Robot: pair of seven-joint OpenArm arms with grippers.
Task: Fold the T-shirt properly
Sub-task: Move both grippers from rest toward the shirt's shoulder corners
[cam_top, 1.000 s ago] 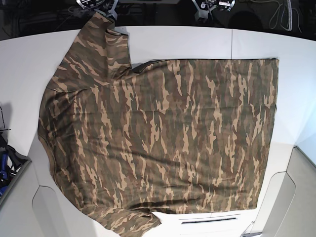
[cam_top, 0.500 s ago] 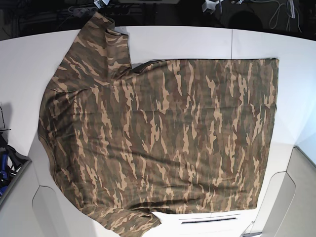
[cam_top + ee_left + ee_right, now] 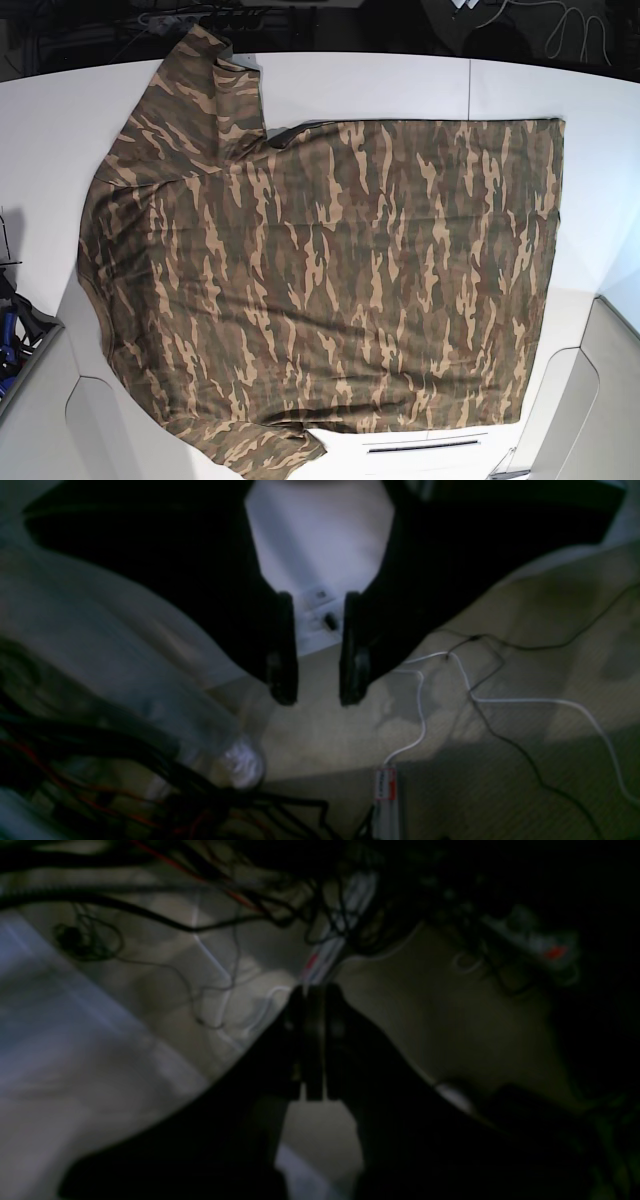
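One camouflage T-shirt (image 3: 320,280) is lying flat and spread wide across a white table (image 3: 40,150), seen from overhead in the base view. Its cloth is printing long streaks of brown, tan and dark olive, and the surface is looking soft and mostly smooth, with faint ripples near the shoulders. The neck end is pointing to the picture's left and the straight hem is running down the right side. One short sleeve is reaching toward the top left corner, where its tip is hanging just past the table's far edge; the other sleeve is sticking out at the bottom, near the front edge. The table is showing a thin seam (image 3: 470,90) running back from the shirt's upper edge.

Only a bit of one arm is appearing in the base view. In the left wrist view, the left gripper (image 3: 315,697) is hovering over pale carpeted floor, its two black, blunt fingers standing apart with nothing between them. A white panel edge (image 3: 320,540) is showing behind the fingers, and thin white and black cables (image 3: 525,700) are curling across the carpet.

In the right wrist view, which is dim and blurred, the right gripper (image 3: 313,990) is pointing toward a tangle of dark wires (image 3: 320,905), its two black fingers pressing flat together and gripping nothing.
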